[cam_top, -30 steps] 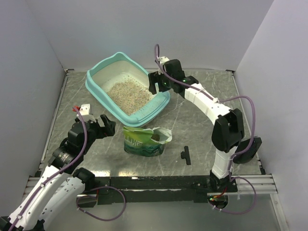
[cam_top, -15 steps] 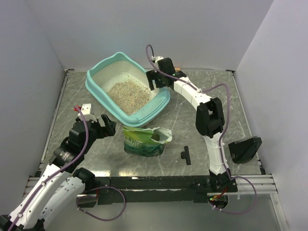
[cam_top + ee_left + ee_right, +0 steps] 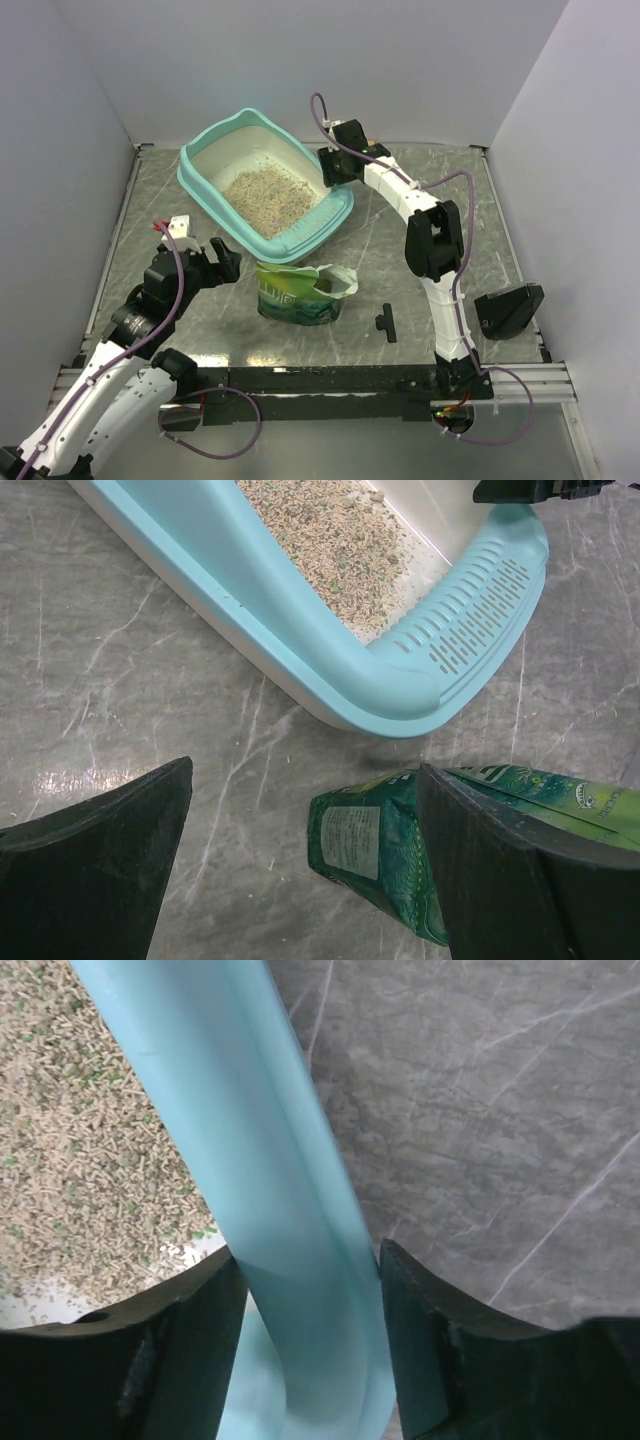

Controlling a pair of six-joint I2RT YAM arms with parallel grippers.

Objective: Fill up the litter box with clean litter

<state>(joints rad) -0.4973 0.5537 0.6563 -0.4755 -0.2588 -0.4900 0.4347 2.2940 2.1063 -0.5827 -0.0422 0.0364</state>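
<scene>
The teal litter box (image 3: 199, 181) stands at the back of the table, with tan clean litter (image 3: 268, 192) lying on its white floor. My right gripper (image 3: 331, 171) straddles the box's right rim. In the right wrist view the right gripper (image 3: 308, 1256) has one finger inside and one outside the rim (image 3: 280, 1150), both pressed against it, with litter (image 3: 80, 1160) to the left. My left gripper (image 3: 220, 257) is open and empty in front of the box. The left wrist view shows the left gripper (image 3: 305, 772) over bare table, near the box's corner (image 3: 400, 685), its litter (image 3: 340, 540) and a green pouch (image 3: 395, 850).
The opened green crinkled pouch (image 3: 298, 292) stands in front of the litter box, right of my left gripper. A small black T-shaped piece (image 3: 387, 322) lies on the table to its right. A black scoop-like object (image 3: 510, 308) sits near the right edge.
My right arm has folded in and its gripper has moved down and settled onto the litter box's right rim. The left arm, the pouch and the box have not moved.
</scene>
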